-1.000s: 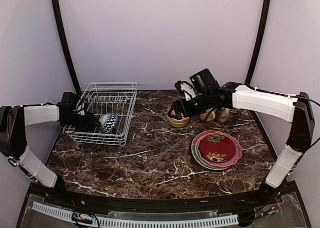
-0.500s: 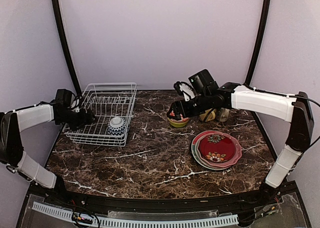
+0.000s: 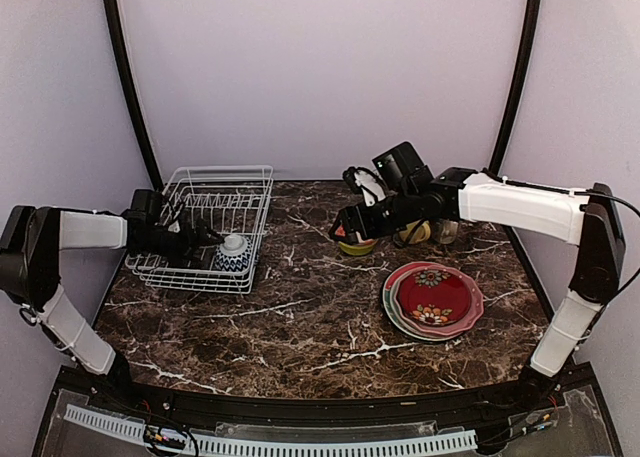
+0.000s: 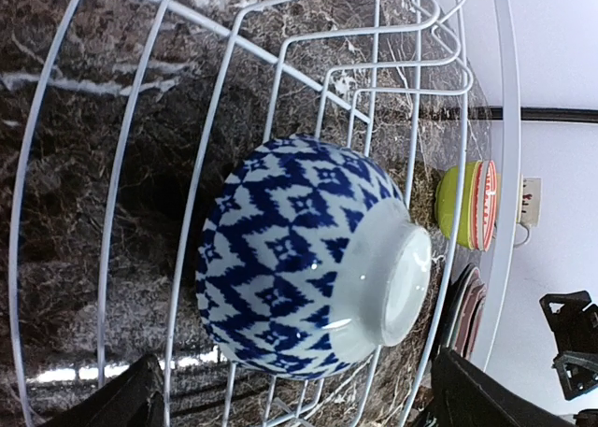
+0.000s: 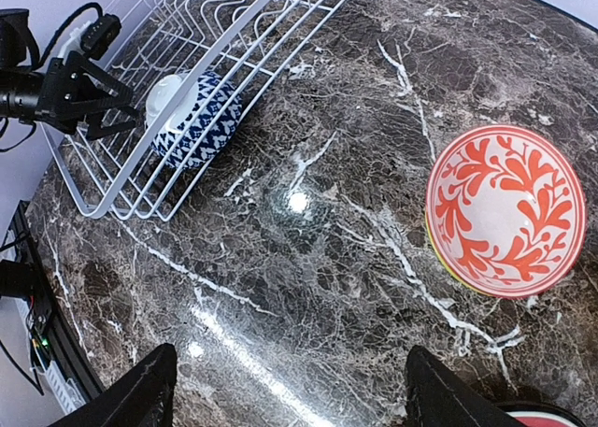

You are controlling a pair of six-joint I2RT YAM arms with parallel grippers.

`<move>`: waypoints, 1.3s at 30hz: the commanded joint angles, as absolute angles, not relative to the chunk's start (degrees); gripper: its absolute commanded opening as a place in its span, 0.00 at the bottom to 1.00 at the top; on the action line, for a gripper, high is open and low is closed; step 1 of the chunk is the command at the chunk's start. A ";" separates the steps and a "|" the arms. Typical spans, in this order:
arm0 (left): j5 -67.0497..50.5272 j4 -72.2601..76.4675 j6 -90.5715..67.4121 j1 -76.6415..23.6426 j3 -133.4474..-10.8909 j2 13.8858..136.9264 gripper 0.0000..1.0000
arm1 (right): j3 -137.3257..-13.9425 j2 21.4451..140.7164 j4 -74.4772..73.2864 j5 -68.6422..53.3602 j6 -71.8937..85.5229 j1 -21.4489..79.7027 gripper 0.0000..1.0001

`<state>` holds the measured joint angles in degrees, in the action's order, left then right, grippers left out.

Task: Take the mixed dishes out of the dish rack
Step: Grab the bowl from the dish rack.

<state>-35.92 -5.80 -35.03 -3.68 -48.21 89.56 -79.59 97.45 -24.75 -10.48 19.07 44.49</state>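
The white wire dish rack (image 3: 215, 192) stands at the back left. One blue-and-white patterned bowl (image 3: 233, 251) lies upside down in its near right corner. My left gripper (image 3: 206, 241) is open just left of this bowl, not touching it. In the left wrist view the bowl (image 4: 299, 259) lies ahead of the open gripper (image 4: 304, 416). My right gripper (image 3: 346, 225) is open and empty, above and left of the red-and-white bowl (image 5: 505, 210), which is nested in the lime-green bowl (image 3: 356, 246). The right wrist view also shows the rack (image 5: 252, 35) and blue bowl (image 5: 198, 117).
Stacked red floral plates (image 3: 432, 299) lie at the right of the marble table (image 3: 300, 327). A yellow mug (image 3: 416, 233) and another mug (image 3: 445, 229) stand behind my right forearm. The purple wall is close behind the rack.
The blue patterned bowl has turned from lying on its side to upside down. My left gripper pulled back, then came in again beside it. My right gripper barely moved and stayed by the bowl stack.
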 commanded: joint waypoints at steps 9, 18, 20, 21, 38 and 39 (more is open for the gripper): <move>-33.61 0.31 -45.40 -7.13 -47.48 93.62 0.99 | -79.06 97.40 -22.06 -10.28 19.73 45.07 0.81; -32.21 3.14 -50.53 -7.65 -47.13 95.52 0.99 | -78.66 97.23 -21.62 -10.03 19.77 45.04 0.81; -32.05 4.45 -51.57 -7.65 -47.19 96.38 0.99 | -78.66 97.32 -21.62 -10.17 19.70 45.00 0.81; -32.02 5.64 -51.89 -7.67 -47.15 96.53 0.99 | -78.66 97.33 -21.62 -10.13 19.75 45.06 0.81; -31.48 9.49 -51.09 -7.75 -46.55 96.00 0.56 | -78.49 96.60 -21.86 -9.74 19.78 45.08 0.81; -31.64 9.49 -50.87 -7.74 -46.57 95.32 0.55 | -78.53 96.53 -21.86 -9.75 19.78 45.08 0.81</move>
<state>-33.30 12.05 -52.75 -7.62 -47.03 97.54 -79.13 97.45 -22.72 -10.41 19.22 44.60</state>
